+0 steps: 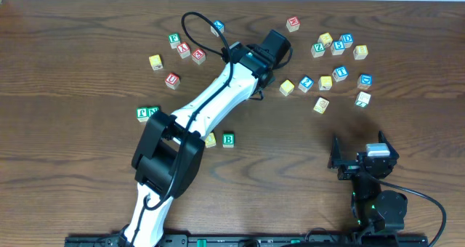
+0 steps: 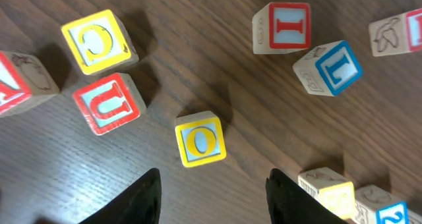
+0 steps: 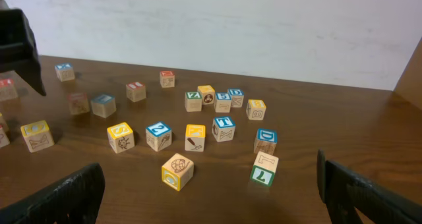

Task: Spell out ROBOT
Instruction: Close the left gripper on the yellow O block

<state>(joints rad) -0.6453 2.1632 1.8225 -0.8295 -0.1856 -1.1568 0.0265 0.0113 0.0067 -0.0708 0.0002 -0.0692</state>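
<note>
Now looking at a wood table [image 1: 73,174] strewn with letter cubes [image 1: 320,104]. Seeing left arm [image 1: 218,93] stretched diagonally across the middle. Reading right gripper [image 3: 210,161] as spread wide, empty, at the near right. Reading left gripper [image 2: 212,176] as partly spread, gripping nothing, yellow O [image 2: 200,140] on the wood just ahead of the gap. Spotting green B [image 1: 228,139] mid-table, just beside a yellow cube [image 1: 210,139] half hidden under the arm. Finding blue T [image 3: 224,128] in the right cluster. Also a green pair [image 1: 147,114], touching, left of the elbow; letters too small to read.
</note>
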